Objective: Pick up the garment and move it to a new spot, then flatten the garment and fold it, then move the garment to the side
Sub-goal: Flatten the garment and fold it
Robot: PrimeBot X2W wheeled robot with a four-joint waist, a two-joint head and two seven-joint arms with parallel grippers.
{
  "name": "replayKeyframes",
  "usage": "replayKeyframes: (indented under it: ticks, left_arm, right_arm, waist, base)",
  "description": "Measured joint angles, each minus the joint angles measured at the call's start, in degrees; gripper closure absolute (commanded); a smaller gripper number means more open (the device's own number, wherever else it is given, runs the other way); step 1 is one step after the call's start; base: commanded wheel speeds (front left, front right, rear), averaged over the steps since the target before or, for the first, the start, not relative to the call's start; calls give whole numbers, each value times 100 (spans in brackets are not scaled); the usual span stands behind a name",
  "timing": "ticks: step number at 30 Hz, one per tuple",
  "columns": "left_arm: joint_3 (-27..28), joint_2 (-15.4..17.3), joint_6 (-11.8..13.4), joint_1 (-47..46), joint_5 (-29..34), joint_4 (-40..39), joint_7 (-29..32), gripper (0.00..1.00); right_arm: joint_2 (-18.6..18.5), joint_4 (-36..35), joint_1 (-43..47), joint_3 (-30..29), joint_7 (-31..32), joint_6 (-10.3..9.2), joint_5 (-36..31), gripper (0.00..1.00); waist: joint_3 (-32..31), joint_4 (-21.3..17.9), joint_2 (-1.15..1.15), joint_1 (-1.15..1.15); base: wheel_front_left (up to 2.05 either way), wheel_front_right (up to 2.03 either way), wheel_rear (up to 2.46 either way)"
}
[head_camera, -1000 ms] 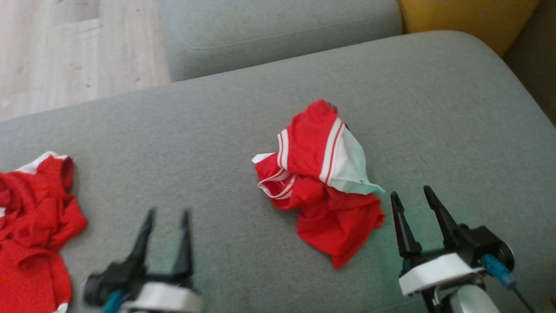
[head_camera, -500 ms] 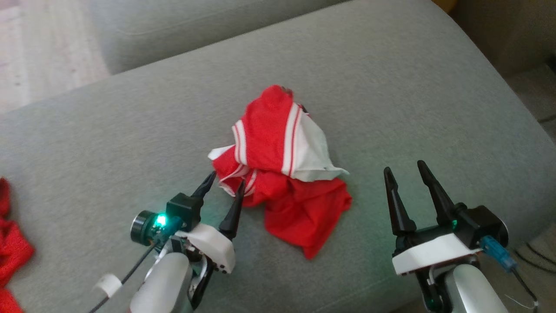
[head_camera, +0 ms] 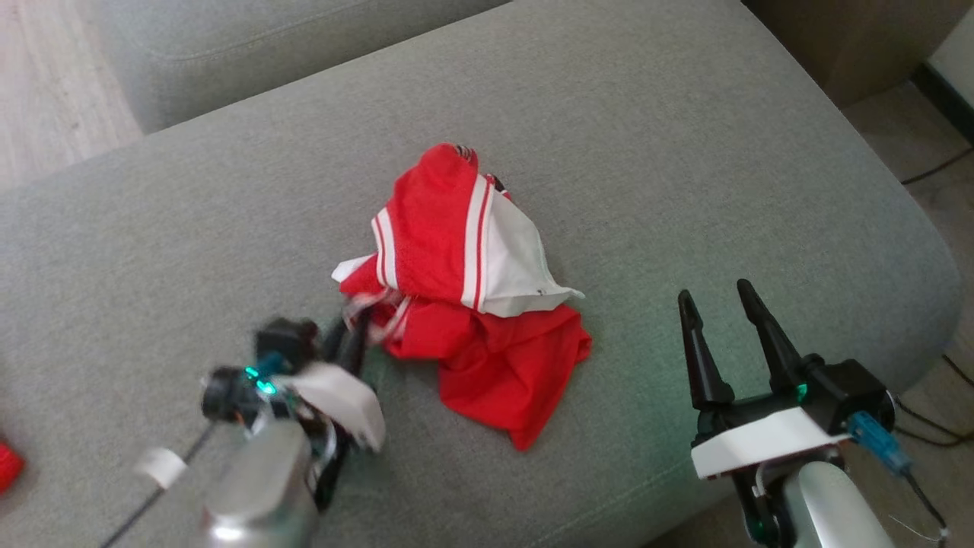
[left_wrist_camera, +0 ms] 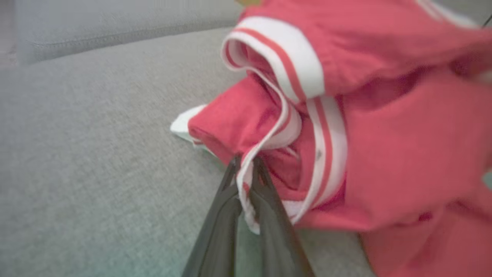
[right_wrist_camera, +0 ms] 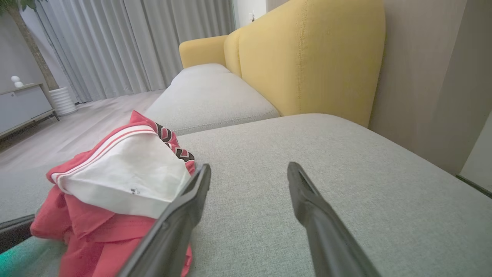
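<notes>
Found the dark two-fingered left gripper (head_camera: 359,323) blurred, lower left of the head view. Lost the crumpled red-and-white mesh garment (left_wrist_camera: 384,134) past the left wrist view's top and right edges.

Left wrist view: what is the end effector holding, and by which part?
The left end effector is shut on the red garment, pinching its white striped trim. The right end effector stands open, empty.

Red garment (head_camera: 487,358), white striped trim, crumpled heap, on grey cushion (head_camera: 685,152)
</notes>
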Motion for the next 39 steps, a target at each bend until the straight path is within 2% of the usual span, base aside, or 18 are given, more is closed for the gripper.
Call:
replayKeyframes:
  ticks: [4, 12, 21, 28, 30, 33, 39]
  left_arm:
    - [331, 21, 36, -403, -227, -191, -289, 100]
    - [891, 236, 603, -1383, -322, -1305, -544, 100]
    - [1074, 442, 1148, -1883, -105, -1965, -589, 100]
    - [1037, 356, 1549, -2249, 174, -2715, -643, 100]
    - [898, 266, 1633, -2251, 247, -2883, -643, 100]
    - [576, 79, 1623, -2127, 248, -3037, -642, 100]
    - [-746, -129, 1368, -1089, -38, -2749, -528, 100]
  right_arm:
    - [0, -2, 2, -59, 0, 0, -3, 0]
    - [1, -3, 16, -29, 0, 0, -2, 0]
    - [0, 1, 24, -9, 0, 0, -2, 0]
    - [0, 10, 30, 22, 0, 0, -3, 0]
    - [0, 3, 29, 31, 0, 0, -3, 0]
    - [0, 3, 26, 37, 0, 0, -2, 0]
    - [0, 2, 15, 101, 0, 0, 68, 0]
  waist:
    - [-35, 85, 0, 0]
    - [-159, 278, 0, 0]
    - [-300, 352, 0, 0]
    - [-336, 338, 0, 0]
    - [-305, 334, 0, -1]
    - [-259, 319, 0, 1]
    - [-134, 255, 0, 0]
  base:
    - [0, 0, 0]
    - [0, 0, 0]
    - [0, 0, 0]
    - [0, 0, 0]
    - [0, 0, 0]
    - [0, 0, 0]
    - [0, 0, 0]
